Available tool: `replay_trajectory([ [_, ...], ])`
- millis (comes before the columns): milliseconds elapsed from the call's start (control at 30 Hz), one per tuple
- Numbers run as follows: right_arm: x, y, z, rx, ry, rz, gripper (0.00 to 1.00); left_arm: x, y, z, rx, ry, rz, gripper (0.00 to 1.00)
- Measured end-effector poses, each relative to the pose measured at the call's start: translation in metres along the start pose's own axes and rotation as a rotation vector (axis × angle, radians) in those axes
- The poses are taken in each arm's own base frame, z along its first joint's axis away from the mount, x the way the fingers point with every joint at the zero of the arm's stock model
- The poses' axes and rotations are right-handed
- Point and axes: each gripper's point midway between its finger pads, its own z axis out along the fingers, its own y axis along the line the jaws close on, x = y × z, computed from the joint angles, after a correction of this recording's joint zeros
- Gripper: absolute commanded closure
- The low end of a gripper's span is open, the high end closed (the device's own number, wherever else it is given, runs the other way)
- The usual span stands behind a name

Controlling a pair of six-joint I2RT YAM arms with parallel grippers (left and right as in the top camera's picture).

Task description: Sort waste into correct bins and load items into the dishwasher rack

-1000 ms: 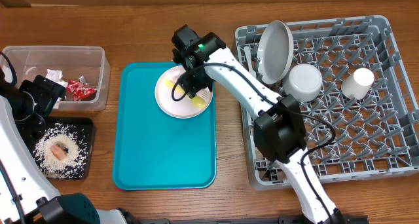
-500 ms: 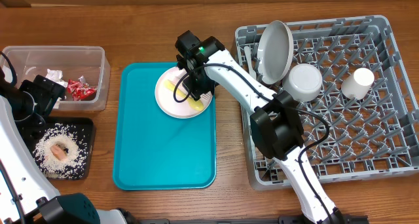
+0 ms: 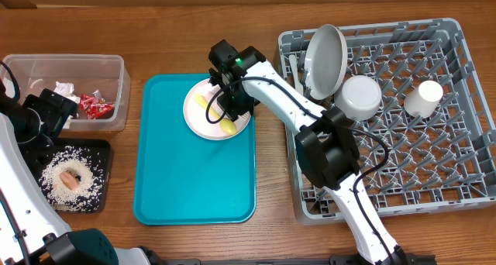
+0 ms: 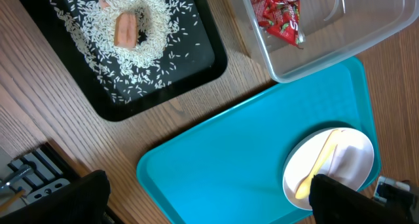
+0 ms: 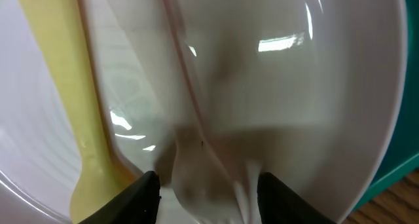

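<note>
Here the glossy pinkish-white plate [image 4: 353,160] carries a yellow utensil [image 4: 319,162].

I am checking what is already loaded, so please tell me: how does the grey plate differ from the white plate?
The grey plate stands on its edge in the rack; the white plate lies flat on the teal tray. The grey plate is empty; the white plate carries a yellow utensil. The right gripper is at the white plate; no gripper is near the grey plate. Both are round.
</note>
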Motion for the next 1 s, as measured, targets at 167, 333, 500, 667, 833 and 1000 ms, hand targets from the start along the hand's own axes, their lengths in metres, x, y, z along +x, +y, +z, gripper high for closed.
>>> replay_trajectory([
  [167, 0.0, 0.0, 0.0, 0.001, 0.0, 0.0, 0.75, 0.0, 0.0, 0.0, 0.0, 0.0, 0.0, 0.0],
  [333, 0.001, 0.0, 0.001, 0.0, 0.002, 0.001, 0.84, 0.0, 0.0, 0.0, 0.0, 0.0, 0.0, 0.0],
  [500, 0.005, 0.0, 0.001, -0.004, 0.018, 0.003, 0.96, 0.0, 0.0, 0.0, 0.0, 0.0, 0.0, 0.0],
  [667, 0.01, 0.003, -0.001, -0.017, 0.04, 0.004, 0.96, 0.0, 0.0, 0.0, 0.0, 0.0, 0.0, 0.0],
  [833, 0.016, 0.006, -0.012, -0.02, 0.072, 0.012, 0.96, 0.0, 0.0, 0.0, 0.0, 0.0, 0.0, 0.0],
  [1000, -0.006, 0.006, -0.05, -0.017, -0.017, 0.035, 0.96, 0.0, 0.0, 0.0, 0.0, 0.0, 0.0, 0.0],
])
